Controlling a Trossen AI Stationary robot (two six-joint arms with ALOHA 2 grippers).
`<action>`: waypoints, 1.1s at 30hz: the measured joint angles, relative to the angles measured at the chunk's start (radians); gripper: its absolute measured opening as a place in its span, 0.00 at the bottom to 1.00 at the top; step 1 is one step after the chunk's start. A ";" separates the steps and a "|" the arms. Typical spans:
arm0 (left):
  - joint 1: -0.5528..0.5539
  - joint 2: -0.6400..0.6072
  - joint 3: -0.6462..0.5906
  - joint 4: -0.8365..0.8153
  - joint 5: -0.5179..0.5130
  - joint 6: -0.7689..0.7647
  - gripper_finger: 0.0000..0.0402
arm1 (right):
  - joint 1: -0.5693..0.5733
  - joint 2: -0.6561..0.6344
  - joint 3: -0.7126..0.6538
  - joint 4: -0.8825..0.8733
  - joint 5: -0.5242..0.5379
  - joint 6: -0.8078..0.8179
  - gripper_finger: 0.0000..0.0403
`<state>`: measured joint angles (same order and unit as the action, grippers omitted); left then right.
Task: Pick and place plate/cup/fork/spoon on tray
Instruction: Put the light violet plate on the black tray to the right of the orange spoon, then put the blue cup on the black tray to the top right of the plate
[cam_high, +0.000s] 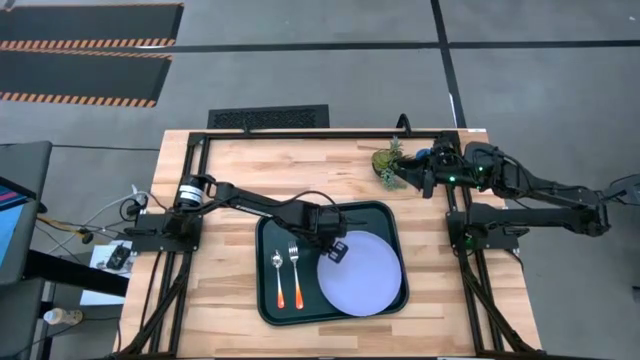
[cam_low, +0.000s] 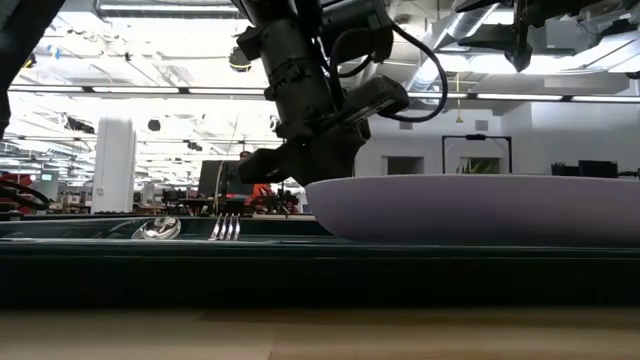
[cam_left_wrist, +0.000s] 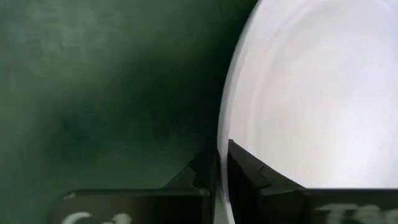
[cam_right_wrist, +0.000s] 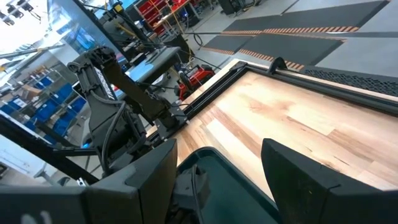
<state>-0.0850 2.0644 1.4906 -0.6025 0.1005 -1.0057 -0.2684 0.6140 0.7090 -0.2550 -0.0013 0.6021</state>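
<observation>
The pale lavender plate (cam_high: 362, 275) lies in the right half of the dark green tray (cam_high: 268, 310). The orange-handled spoon (cam_high: 278, 278) and fork (cam_high: 295, 275) lie side by side on the tray's left half, bowl and tines toward the far edge. My left gripper (cam_high: 337, 250) is shut on the plate's far-left rim. My right gripper (cam_high: 410, 178) hovers open and empty at the table's far right, beside a small potted plant (cam_high: 390, 165). The blue cup is partly hidden behind my right gripper. My left gripper pinches the plate's rim (cam_left_wrist: 222, 124) on its far-left side, one finger (cam_left_wrist: 249, 167) over the plate's inner face and the other outside the rim. The fingers come from above, pointing down. The plate sits level in the tray (cam_low: 470, 205); the tray's near rim hides its underside.
The potted plant stands near the table's far right corner, just left of my right gripper. A black frame (cam_high: 300, 132) runs along the table's far edge and sides. Bare wood lies left of the tray and between the tray and the far edge.
</observation>
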 joint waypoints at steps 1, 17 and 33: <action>-0.001 0.000 0.000 0.000 0.003 0.001 0.05 | 0.000 0.000 0.000 0.000 0.000 0.000 0.64; -0.005 0.000 0.000 0.018 -0.022 0.001 0.42 | -0.006 0.002 0.000 -0.051 0.051 -0.023 0.64; 0.060 -0.080 0.000 0.010 -0.028 0.019 0.49 | -0.270 0.172 0.000 -0.554 0.350 0.265 0.64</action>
<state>-0.0250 1.9846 1.4906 -0.5922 0.0723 -0.9870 -0.5386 0.7860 0.7094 -0.8086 0.3490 0.8673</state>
